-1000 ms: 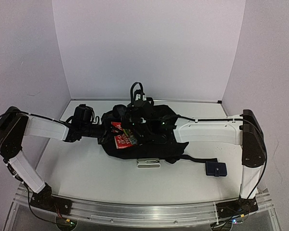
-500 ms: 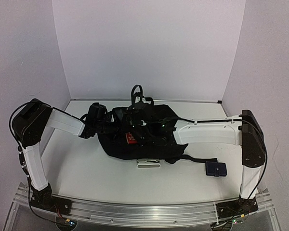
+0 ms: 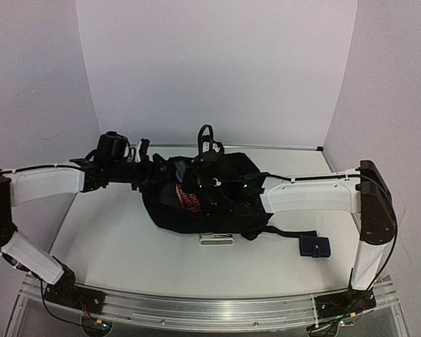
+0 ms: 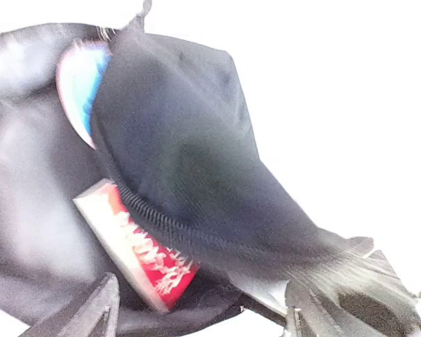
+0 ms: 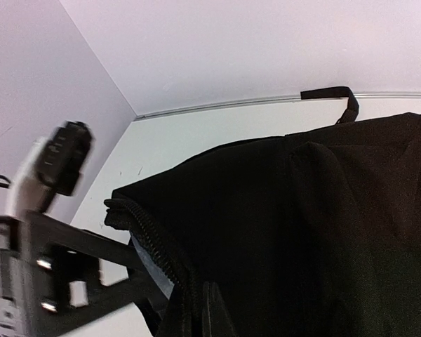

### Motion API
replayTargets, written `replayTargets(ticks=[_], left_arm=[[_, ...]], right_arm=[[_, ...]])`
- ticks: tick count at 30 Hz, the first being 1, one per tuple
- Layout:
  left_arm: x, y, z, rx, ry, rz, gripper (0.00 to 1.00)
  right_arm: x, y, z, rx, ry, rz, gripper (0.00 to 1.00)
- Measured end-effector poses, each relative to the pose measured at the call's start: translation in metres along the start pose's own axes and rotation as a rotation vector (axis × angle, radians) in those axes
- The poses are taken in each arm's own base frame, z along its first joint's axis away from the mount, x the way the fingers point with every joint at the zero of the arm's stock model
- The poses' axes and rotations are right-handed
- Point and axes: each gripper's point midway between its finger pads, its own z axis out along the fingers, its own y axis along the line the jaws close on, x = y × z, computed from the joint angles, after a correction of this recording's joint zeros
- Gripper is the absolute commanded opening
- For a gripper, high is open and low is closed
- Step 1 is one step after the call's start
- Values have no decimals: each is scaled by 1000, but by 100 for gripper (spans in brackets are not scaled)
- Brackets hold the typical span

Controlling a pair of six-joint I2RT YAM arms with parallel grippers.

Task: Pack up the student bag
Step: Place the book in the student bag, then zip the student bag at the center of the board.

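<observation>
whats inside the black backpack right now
A red-and-white printed flat item shows just inside the open zipper of the student bag, with something pale blue and pink further in. The black fabric covers everything deeper, so any other contents cannot be seen.

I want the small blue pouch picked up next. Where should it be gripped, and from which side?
Take the blue pouch across its shorter, near-to-far width, straight down from above: it lies flat on the table right of the student bag, long side running left-right, with bare table along the near long edge and the bag's black strap against the far one.
</observation>
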Motion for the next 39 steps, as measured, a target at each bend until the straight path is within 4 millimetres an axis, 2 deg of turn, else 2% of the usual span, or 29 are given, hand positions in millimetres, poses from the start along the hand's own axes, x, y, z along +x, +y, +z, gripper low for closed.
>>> replayTargets(ticks=[3, 7, 11, 13, 15, 18, 21, 25, 27, 29, 32, 36, 37, 39], left_arm=[[-22, 0, -48, -37, -122, 23, 88], [-41, 21, -97, -123, -251, 4, 93], [-38, 25, -118, -175, -276, 23, 91], [-34, 20, -120, -165, -258, 59, 87], [-29, 15, -119, -144, -232, 94, 86], [-14, 5, -109, -118, -165, 173, 83], [13, -16, -86, -91, -55, 270, 78], [50, -46, -50, -41, 87, 396, 73], [65, -52, -33, -46, 141, 434, 70], [78, -56, -14, -65, 191, 468, 66], [97, -63, 18, -86, 256, 520, 64], [116, -67, 47, -95, 312, 553, 58], [120, -69, 52, -94, 322, 558, 52], [124, -68, 61, -100, 340, 563, 46]], right_arm=[[2, 2, -2, -18, 13, -13, 20], [10, 15, -4, -83, 53, -56, 46], [21, 32, -13, -163, 97, -96, 67], [25, 32, -21, -179, 112, -104, 71], [24, 29, -29, -177, 120, -103, 71], [16, 16, -35, -148, 130, -90, 69], [1, -15, -30, -95, 134, -39, 69], [-9, -96, -14, 44, 156, 43, 68], [-7, -140, -9, 131, 172, 76, 66], [0, -175, -11, 208, 193, 97, 62], [11, -195, -21, 253, 216, 110, 56], [7, -194, -34, 241, 196, 143, 52], [4, -193, -36, 235, 187, 154, 51], [1, -191, -39, 221, 170, 175, 50]])
